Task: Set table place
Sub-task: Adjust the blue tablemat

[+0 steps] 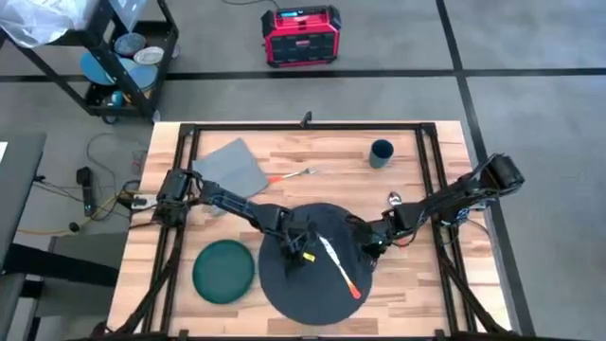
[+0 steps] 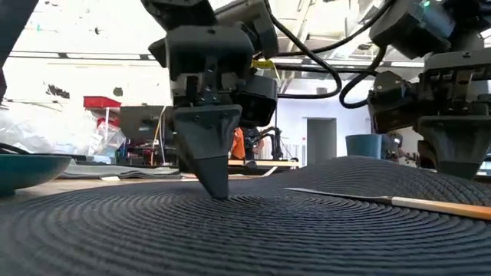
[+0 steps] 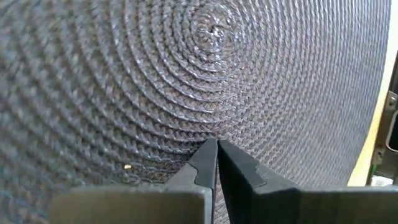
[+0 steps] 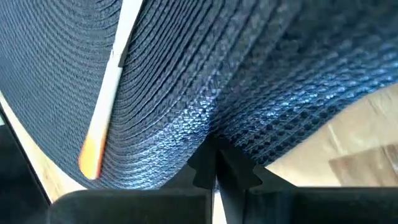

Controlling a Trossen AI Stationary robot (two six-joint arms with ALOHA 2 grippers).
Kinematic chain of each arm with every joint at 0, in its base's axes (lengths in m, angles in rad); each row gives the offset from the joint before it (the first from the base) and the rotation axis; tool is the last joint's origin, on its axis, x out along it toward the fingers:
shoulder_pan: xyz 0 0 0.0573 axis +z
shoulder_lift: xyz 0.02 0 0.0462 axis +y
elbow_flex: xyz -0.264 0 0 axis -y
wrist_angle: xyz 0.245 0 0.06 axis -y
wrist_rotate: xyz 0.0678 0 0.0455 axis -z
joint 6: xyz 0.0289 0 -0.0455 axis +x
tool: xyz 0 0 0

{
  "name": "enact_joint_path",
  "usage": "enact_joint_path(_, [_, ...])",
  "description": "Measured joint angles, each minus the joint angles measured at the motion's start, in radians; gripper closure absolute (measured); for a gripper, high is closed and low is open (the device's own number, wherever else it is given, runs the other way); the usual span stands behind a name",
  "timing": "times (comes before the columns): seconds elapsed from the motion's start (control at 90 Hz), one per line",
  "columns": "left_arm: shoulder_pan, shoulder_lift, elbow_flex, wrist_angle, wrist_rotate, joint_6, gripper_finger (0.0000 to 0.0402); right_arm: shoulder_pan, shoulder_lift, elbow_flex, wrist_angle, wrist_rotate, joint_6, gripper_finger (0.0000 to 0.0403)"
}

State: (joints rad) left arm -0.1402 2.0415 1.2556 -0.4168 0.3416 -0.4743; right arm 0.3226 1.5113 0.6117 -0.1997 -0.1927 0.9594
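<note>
Landmark: the round dark grey woven placemat [image 1: 317, 265], lying at the near middle of the worktop [image 1: 312, 156].
Risk, mat: the right hand [image 4: 214, 163] has the mat's right edge lifted and rumpled; a further pull could fold or drag it off square.
Risk, knife: an orange-handled knife [image 1: 339, 266] lies on the mat right of centre; a tilt would probably slide it off.
Left hand [image 3: 216, 152]: fingers together, tips pressed on the weave near the mat's centre, holding nothing.
Right hand: fingers clamped together on the mat's rim.
Green plate [image 1: 225, 271]: just left of the mat.
</note>
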Motion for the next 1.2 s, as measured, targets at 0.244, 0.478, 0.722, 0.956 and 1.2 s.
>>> enact_joint_path(0.244, [0.058, 0.000, 0.000, -0.032, -0.002, 0.089, 0.0401, 0.057, -0.085, -0.002, -0.083, 0.079, 0.106, 0.0403])
enact_joint_path(0.478, [0.116, 0.000, 0.003, -0.045, -0.003, 0.148, 0.0401, 0.080, -0.101, -0.002, -0.024, 0.119, 0.177, 0.0403])
enact_joint_path(0.722, [0.122, -0.058, 0.085, -0.142, -0.089, 0.182, 0.0402, 0.069, -0.107, 0.000, -0.033, 0.198, 0.193, 0.0403])
enact_joint_path(0.956, [0.051, -0.123, 0.094, -0.132, -0.128, 0.104, 0.0401, -0.051, -0.107, 0.000, -0.079, 0.194, 0.072, 0.0403])
enact_joint_path(1.2, [-0.016, -0.119, 0.060, -0.137, -0.199, -0.012, 0.0401, -0.188, -0.104, 0.000, -0.092, 0.156, -0.046, 0.0403])
